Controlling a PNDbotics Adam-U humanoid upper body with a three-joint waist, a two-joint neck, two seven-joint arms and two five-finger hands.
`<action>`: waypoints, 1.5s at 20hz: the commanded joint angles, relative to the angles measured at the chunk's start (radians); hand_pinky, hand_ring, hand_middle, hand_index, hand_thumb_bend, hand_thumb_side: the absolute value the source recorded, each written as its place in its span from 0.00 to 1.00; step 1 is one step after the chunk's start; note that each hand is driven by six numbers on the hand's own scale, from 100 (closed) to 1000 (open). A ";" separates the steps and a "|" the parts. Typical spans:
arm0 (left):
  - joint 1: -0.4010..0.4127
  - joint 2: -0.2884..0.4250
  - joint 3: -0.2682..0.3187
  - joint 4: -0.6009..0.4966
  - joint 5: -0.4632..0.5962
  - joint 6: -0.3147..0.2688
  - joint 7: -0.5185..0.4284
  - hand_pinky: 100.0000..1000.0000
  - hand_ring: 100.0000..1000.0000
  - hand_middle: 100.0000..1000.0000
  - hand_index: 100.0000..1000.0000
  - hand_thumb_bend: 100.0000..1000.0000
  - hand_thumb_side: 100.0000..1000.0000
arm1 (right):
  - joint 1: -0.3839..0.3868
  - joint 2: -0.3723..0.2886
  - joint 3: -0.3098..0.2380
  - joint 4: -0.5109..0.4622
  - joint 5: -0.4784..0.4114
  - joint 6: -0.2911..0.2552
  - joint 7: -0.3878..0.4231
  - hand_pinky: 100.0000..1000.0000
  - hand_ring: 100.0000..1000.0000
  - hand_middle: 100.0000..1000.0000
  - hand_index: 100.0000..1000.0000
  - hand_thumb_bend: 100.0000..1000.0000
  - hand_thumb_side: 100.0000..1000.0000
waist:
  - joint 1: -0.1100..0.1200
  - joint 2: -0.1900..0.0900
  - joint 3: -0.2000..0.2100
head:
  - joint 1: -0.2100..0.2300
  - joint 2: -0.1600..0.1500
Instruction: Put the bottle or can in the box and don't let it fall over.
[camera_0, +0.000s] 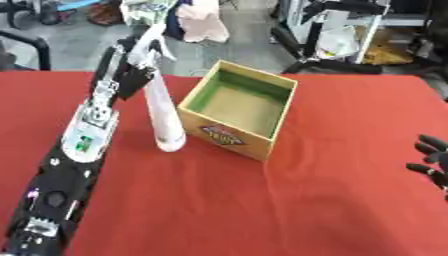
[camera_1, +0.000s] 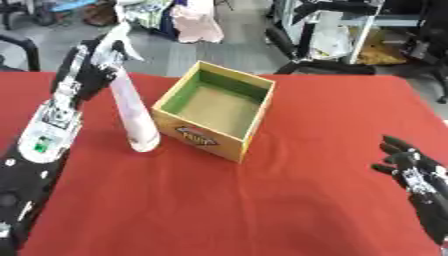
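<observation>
Along the left side the robot's left arm runs up from the lower corner, black with silver and white plates, across the red-covered bench (camera_0: 262, 210). At its far end the left hand (camera_0: 131, 75) is at the upper part of a tall white spray bottle (camera_0: 162, 112), its dark fingers (camera_1: 92, 75) curled around the neck just under the trigger head. The bottle leans, its top tipped toward the far edge and its base touching the red cloth just beside the left front wall of the box; whether the base sits flat cannot be told. To the right of the bottle stands the box (camera_0: 232, 135), an open-topped square carton with yellow-tan outer walls, green inner walls and a plain brown floor, turned so that one corner points toward the robot. A dark diamond-shaped label shows on its near left face. The bottle is outside the box, close to that labelled face but apart from it. Well to the right, near the bench's right edge, the right hand (camera_1: 411, 170) rests with fingers spread and relaxed, pointing left, holding nothing.
</observation>
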 joint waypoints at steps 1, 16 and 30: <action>-0.038 0.034 -0.005 -0.029 0.030 -0.010 0.003 0.09 0.93 0.31 0.46 0.00 0.62 | -0.012 -0.012 0.004 -0.015 -0.003 0.000 0.004 0.77 0.97 0.91 0.54 0.00 0.43 | -0.002 -0.013 -0.006 | 0.008 -0.015; -0.199 0.102 -0.061 0.200 0.224 -0.249 -0.103 0.21 0.88 0.32 0.48 0.00 0.64 | -0.054 0.006 0.074 -0.018 -0.029 0.020 0.070 0.77 0.97 0.91 0.54 0.00 0.44 | 0.003 -0.010 -0.137 | 0.130 -0.046; -0.151 0.139 -0.041 0.326 0.071 -0.448 -0.349 0.63 1.00 1.00 1.00 0.03 0.91 | -0.096 0.025 0.097 -0.029 -0.036 0.039 0.094 0.77 0.97 0.91 0.54 0.00 0.44 | 0.013 0.009 -0.198 | 0.187 -0.065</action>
